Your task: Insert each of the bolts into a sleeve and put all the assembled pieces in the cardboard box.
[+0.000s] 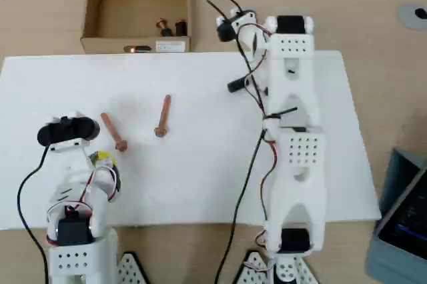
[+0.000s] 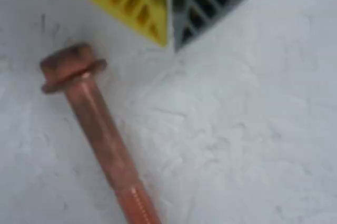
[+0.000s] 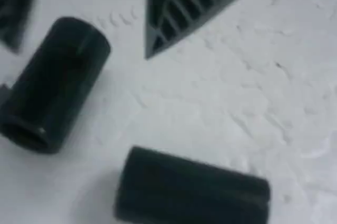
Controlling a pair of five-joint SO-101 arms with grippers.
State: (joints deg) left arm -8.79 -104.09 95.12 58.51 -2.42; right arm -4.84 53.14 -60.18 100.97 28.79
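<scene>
My left gripper (image 2: 169, 40) is closed, its yellow and grey fingertips pressed together on nothing, just beside the head of a bolt (image 2: 95, 124) lying flat on the white sheet (image 1: 200, 177). A second bolt (image 1: 163, 116) lies near it. My right gripper (image 3: 84, 40) is spread wide over one black sleeve (image 3: 52, 84), with another sleeve (image 3: 192, 192) close by, and copper and black parts (image 1: 171, 27) lie in the cardboard box (image 1: 90, 11).

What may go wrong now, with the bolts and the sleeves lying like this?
1. The left fingers are shut beside the bolt head; lowering so might push it and it may roll.
2. One sleeve lies close beside a second sleeve; the right fingers, closing on one, might knock the other.
</scene>
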